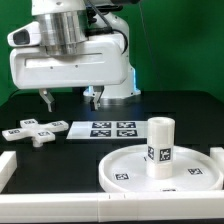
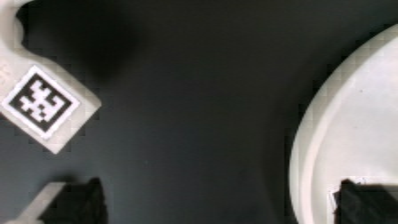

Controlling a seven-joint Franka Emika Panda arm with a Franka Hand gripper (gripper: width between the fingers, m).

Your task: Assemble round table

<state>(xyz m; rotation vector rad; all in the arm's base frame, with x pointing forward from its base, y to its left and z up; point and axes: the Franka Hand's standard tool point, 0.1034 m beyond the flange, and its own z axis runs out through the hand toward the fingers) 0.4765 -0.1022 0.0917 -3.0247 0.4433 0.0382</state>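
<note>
Disc [image 2: 365, 110] partly cropped; blurred tool [image 2: 217, 200] apparently spread

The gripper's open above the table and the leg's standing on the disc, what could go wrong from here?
1. The leg stands upright on the round disc; if it is not fixed, a low pass by the open gripper may topple it.
2. The cross base lies close beside the marker board, so a grasp there could catch the board's edge.

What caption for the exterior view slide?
Open gripper hovers over the black table; leg stands upright on the round disc; cross-shaped base lies beside the marker board.
</note>
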